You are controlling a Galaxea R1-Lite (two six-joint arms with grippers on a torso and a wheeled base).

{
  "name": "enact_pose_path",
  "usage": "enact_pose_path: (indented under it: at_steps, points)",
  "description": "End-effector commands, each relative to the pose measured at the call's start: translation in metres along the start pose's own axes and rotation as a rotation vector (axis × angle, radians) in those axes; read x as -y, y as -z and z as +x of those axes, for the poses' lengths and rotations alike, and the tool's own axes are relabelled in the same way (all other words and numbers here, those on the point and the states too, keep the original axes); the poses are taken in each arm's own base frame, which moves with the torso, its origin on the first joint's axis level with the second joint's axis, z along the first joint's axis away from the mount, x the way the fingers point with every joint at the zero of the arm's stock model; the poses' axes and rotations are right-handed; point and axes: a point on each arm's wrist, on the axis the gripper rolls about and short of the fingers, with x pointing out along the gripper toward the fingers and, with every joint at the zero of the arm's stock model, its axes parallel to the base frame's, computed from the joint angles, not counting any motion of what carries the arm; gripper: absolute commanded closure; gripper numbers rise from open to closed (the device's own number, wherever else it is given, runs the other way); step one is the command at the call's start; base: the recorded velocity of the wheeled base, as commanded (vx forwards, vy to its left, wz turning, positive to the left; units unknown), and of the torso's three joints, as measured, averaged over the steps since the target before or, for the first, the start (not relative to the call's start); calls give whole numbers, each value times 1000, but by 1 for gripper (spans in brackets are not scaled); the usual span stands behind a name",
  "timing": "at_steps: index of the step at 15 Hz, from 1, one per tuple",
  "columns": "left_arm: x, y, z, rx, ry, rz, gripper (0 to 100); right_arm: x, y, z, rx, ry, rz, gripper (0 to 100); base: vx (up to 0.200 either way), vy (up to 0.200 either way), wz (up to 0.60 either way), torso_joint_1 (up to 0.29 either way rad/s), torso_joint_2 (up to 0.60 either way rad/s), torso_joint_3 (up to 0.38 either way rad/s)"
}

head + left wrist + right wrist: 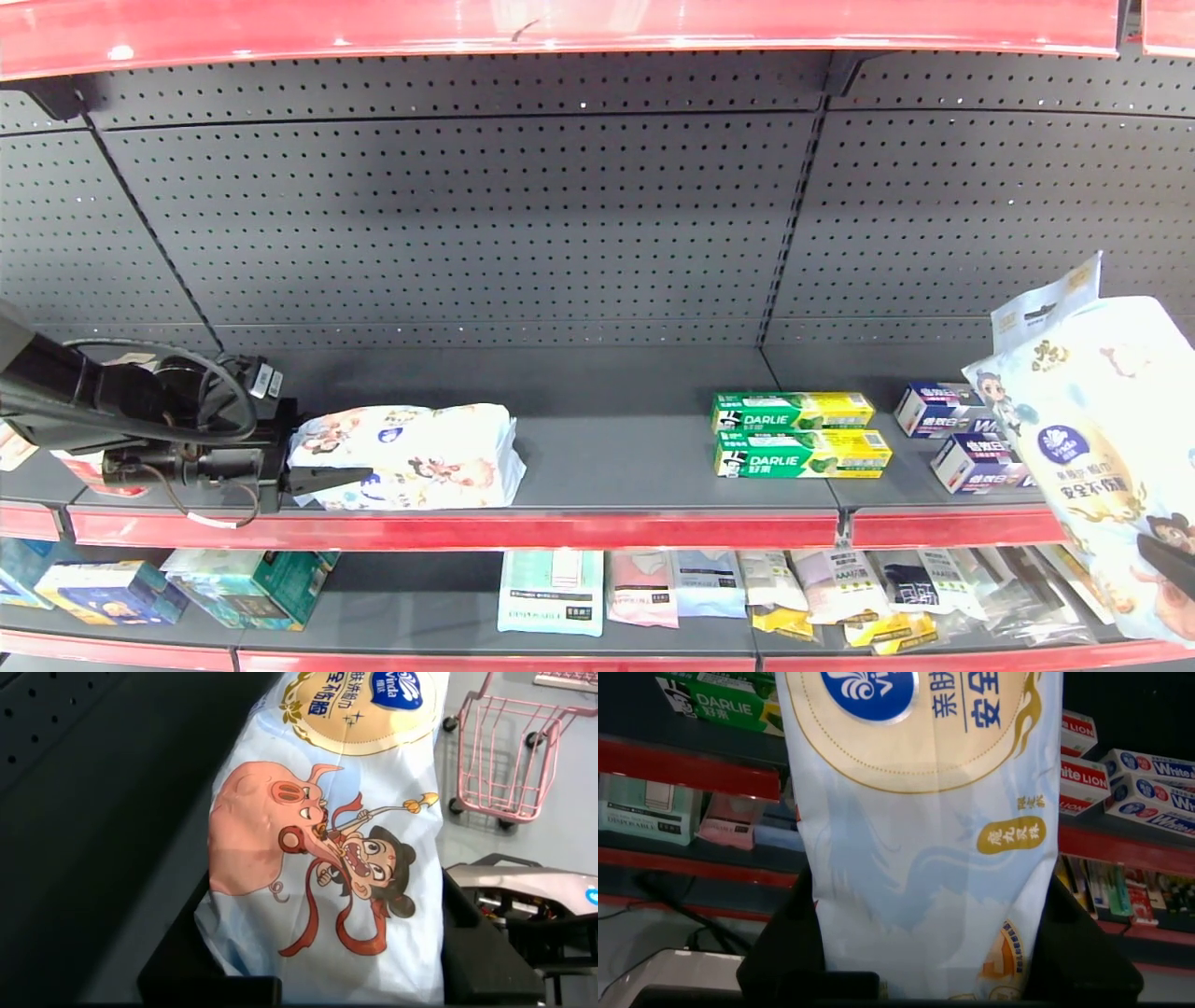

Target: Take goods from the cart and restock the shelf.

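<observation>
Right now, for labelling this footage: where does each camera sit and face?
Head view: on the head, facing the shelf; left gripper at left.
Left wrist view: on that wrist, over left gripper and lying pack toward pink cart.
Right wrist view: on that wrist, past right gripper and held pack toward the shelf.
Head and right wrist share the green toothpaste boxes.
</observation>
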Motion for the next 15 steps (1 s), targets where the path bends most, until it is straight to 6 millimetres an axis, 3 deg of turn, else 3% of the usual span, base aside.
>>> enact_pose_path:
  at_steps: [1, 15]
  points:
    - [1, 3, 0, -3, 1, 3, 100, 1, -3, 0, 8, 3, -3, 100, 0, 0, 0, 0, 0, 0]
    - [-6, 5, 2, 33, 4, 32, 100, 1, -4, -1, 10, 4, -8, 100, 0, 0, 0, 0, 0, 0]
